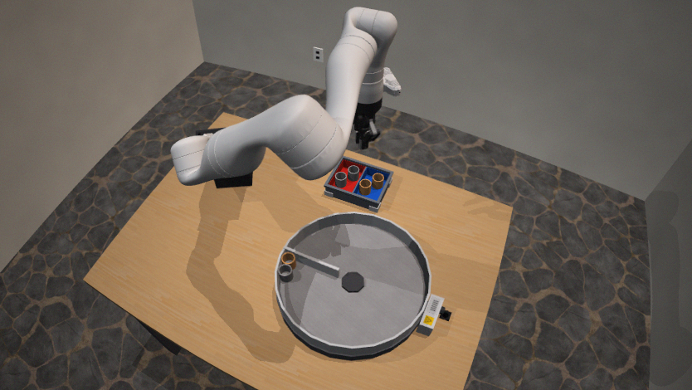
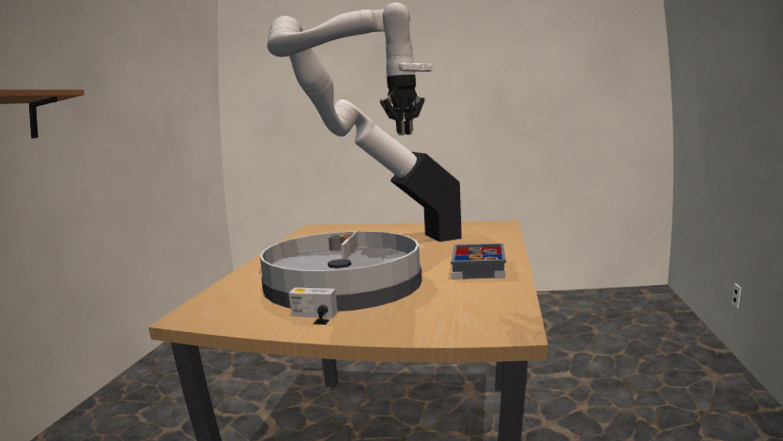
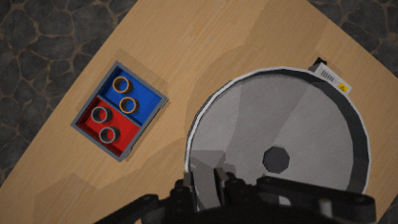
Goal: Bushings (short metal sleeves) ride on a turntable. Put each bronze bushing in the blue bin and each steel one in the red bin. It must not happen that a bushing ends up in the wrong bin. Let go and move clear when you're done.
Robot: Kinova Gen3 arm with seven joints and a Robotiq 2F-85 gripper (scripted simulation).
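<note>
The grey turntable [image 1: 352,283] sits on the wooden table. A bronze bushing [image 1: 288,258] and a steel bushing [image 1: 285,275] stand at its left rim, next to a grey bar [image 1: 317,261]. The red bin [image 1: 348,175] holds two steel bushings and the blue bin [image 1: 372,182] holds two bronze ones. My gripper [image 1: 363,143] hangs high above the table behind the bins, nearly shut with nothing between the fingers [image 2: 405,129]. In the wrist view my fingers cover the turntable's edge [image 3: 277,139]; the blue bin [image 3: 130,96] and red bin [image 3: 107,126] lie to the left.
A control box [image 1: 431,314] with a knob is fixed to the turntable's rim. The arm's black base [image 2: 435,200] stands at the table's back. A dark hub [image 1: 352,282] marks the turntable's centre. A wall shelf [image 2: 38,96] is far left.
</note>
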